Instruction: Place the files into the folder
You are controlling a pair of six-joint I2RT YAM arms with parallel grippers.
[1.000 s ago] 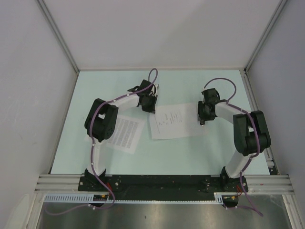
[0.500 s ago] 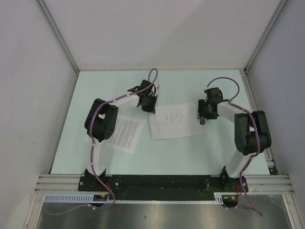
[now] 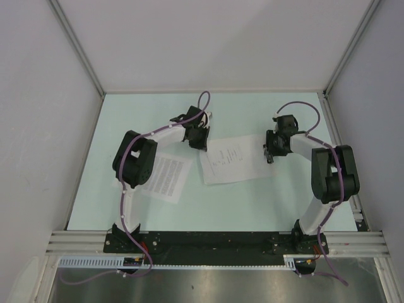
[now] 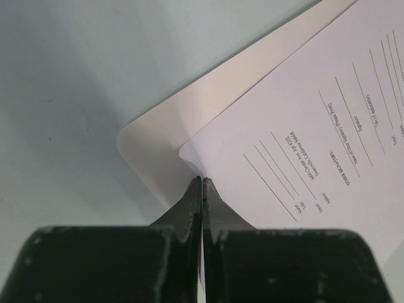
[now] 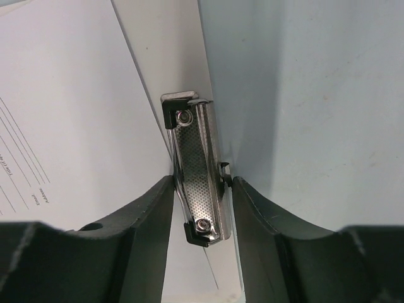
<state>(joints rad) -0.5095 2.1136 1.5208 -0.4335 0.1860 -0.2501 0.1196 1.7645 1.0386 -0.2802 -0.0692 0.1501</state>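
While both arms reach toward the middle of the surface, the top view shows the form sheet lying between them. The left tool is at its far left corner. The right tool is at its right edge. The text sheet lies apart on the left, partly under the left arm's elbow.

In the left wrist view, the left tool is shut tight, its two fingers pressed together at the corner of the form sheet. It looks like it pinches that corner, which curls up a little. Under the sheet lies the folder, a plain board. Its round corner sticks out past the sheet, so the sheet sits a bit crooked on it.

In the right wrist view, the right tool is open partway, with one finger on each side of the metal clip on the folder's edge. One finger touches the clip and the other has a small gap. The sheet's edge comes up to the clip. I cannot tell if it is tucked under.

A hard pull by the left tool could crease or tear the thin corner. A slip off the clip could leave the sheet loose. The left elbow could also drag the text sheet.
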